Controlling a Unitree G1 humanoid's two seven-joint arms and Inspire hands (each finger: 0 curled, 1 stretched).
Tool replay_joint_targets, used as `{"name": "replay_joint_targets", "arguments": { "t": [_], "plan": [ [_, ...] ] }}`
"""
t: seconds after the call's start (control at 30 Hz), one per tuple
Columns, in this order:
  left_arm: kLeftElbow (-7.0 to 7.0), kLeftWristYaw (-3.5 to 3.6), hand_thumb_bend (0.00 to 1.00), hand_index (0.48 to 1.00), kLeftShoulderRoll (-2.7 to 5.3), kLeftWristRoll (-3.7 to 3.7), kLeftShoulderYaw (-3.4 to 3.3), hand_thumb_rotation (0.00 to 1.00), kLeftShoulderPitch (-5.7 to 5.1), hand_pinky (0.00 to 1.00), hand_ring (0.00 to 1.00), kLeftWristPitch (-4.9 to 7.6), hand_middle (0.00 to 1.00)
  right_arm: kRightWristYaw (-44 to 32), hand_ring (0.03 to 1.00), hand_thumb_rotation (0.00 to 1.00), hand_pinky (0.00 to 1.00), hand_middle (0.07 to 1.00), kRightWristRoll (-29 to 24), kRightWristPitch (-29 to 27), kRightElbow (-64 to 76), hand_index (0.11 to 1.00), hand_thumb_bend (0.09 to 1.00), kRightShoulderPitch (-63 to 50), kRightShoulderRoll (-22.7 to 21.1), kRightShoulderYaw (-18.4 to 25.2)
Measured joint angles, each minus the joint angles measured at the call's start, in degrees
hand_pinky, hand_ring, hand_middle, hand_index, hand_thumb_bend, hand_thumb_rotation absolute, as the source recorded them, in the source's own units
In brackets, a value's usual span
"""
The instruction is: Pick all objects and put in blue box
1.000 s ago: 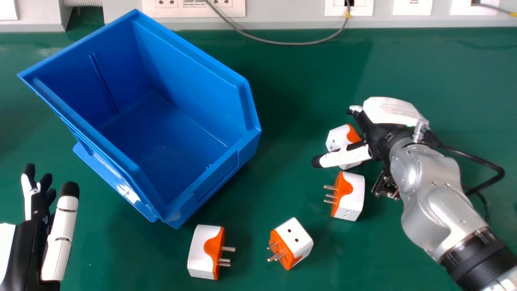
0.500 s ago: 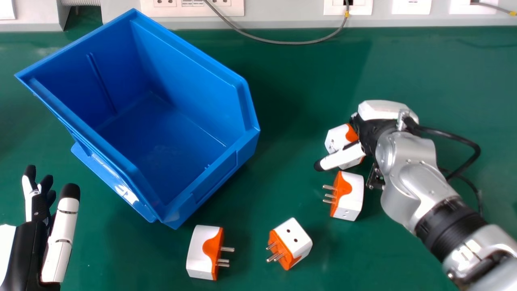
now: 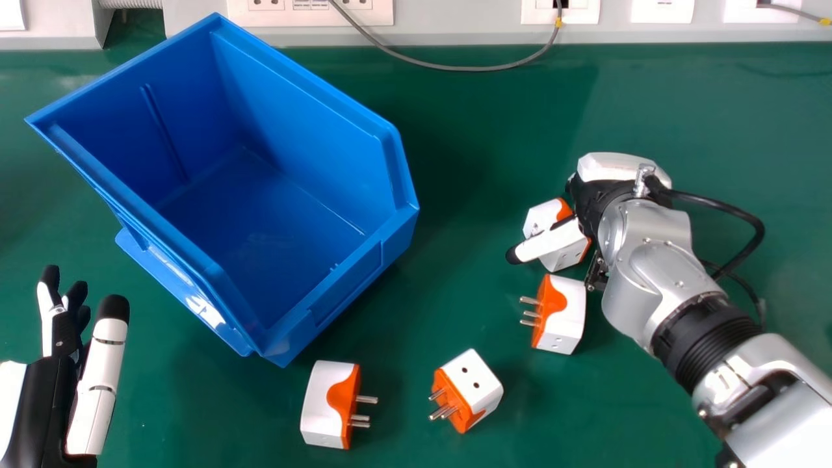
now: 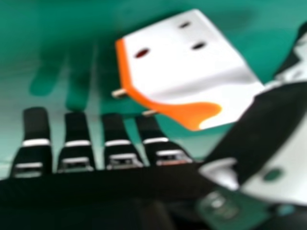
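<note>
The silver right forearm slants in from the lower right corner, its right hand (image 3: 597,190) low over the table (image 3: 663,97), thumb lying across a white-and-orange plug adapter (image 3: 564,257); its fingers (image 4: 113,129) are spread and straight, beside the adapter with nothing gripped. The left hand (image 3: 62,383) rests at the left edge, fingers loosely extended. Smooth green tabletop runs back to a grey wall strip (image 3: 455,36) with sockets and a drooping cable (image 3: 448,67). Three more blocky adapters (image 3: 564,315) (image 3: 330,404) (image 3: 467,390), metal-pinned, sit outside the glossy, angular blue box (image 3: 312,318)
</note>
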State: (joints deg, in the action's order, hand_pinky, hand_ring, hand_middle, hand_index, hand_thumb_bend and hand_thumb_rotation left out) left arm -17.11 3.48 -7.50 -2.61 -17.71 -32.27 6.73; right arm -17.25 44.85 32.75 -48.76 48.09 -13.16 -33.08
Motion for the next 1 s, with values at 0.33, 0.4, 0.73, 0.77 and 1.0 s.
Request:
{"name": "replay_joint_targets", "arguments": {
  "t": [0.33,0.4,0.73,0.77,1.0],
  "plan": [
    [-0.07,-0.07,0.49,1.000,-0.01,-0.06,0.03,1.00,0.01,0.95,1.00,0.01,1.00,2.29,0.686,0.50,0.63,0.728,-1.53,-1.41,-7.03,0.739,0.666,4.47,1.38,0.69],
    [-0.07,-0.06,0.49,1.000,-0.01,-0.04,0.03,1.00,0.05,0.95,1.00,0.00,1.00,2.34,0.626,0.49,0.56,0.676,-1.91,-1.35,-7.23,0.717,0.659,4.67,1.46,0.76],
    [-0.11,0.05,0.50,1.000,-0.01,0.44,0.03,1.00,0.03,0.96,1.00,-0.02,1.00,3.23,0.560,0.41,0.48,0.616,-3.16,0.37,-7.50,0.679,0.648,4.96,2.66,1.64],
    [-0.18,0.06,0.50,1.000,0.00,0.44,0.03,1.00,0.01,0.96,1.00,-0.03,1.00,3.29,0.560,0.41,0.48,0.616,-3.33,0.34,-7.53,0.679,0.648,4.97,2.69,1.65],
    [-0.38,0.07,0.50,1.000,-0.01,0.47,0.01,1.00,-0.06,0.96,1.00,-0.03,1.00,3.02,0.333,0.15,0.23,0.522,-4.00,0.59,-7.47,0.721,0.591,4.97,2.74,1.66]
  ]
}}
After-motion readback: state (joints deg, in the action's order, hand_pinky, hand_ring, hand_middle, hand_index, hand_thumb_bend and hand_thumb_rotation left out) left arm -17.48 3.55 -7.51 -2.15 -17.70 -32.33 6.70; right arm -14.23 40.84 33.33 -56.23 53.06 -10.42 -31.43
